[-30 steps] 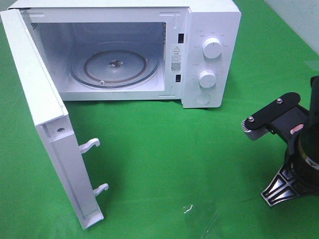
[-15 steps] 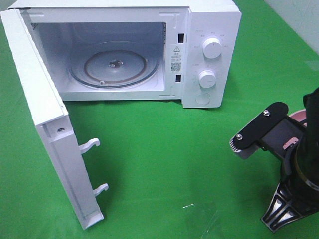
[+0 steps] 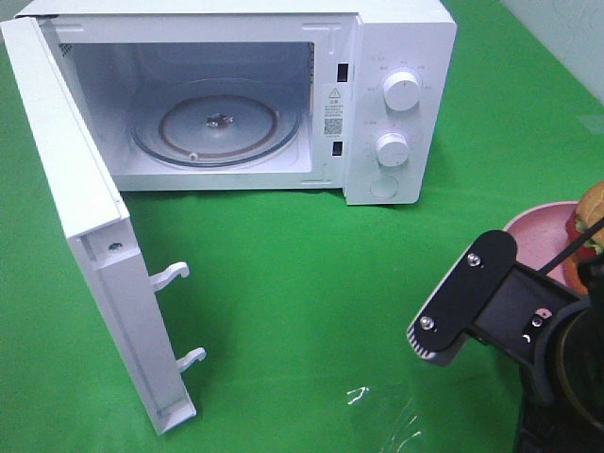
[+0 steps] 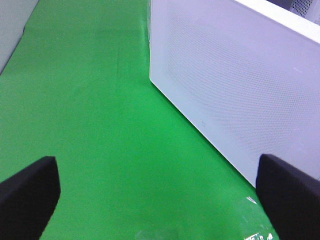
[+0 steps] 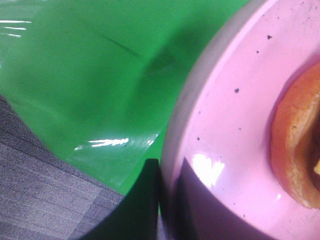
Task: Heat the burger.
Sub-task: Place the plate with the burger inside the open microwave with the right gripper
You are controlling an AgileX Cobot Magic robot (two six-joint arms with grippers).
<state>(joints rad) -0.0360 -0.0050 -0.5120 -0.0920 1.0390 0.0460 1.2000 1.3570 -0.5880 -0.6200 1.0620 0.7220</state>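
Right gripper (image 5: 167,172): pressed together in a thin pinch on the rim of the pink plate (image 5: 235,95). The burger (image 5: 297,145) sits on that plate at the right edge of the scene, well apart from the microwave (image 3: 396,57). Handling, as judged: hold the plate level and low and carry it left and far past the open door (image 3: 85,236) onto the glass turntable (image 3: 217,123), slowly, since the burger looks to rest loose. Left gripper (image 4: 160,197): spread wide, holding nothing, beside a white panel, probably the door's outer face.
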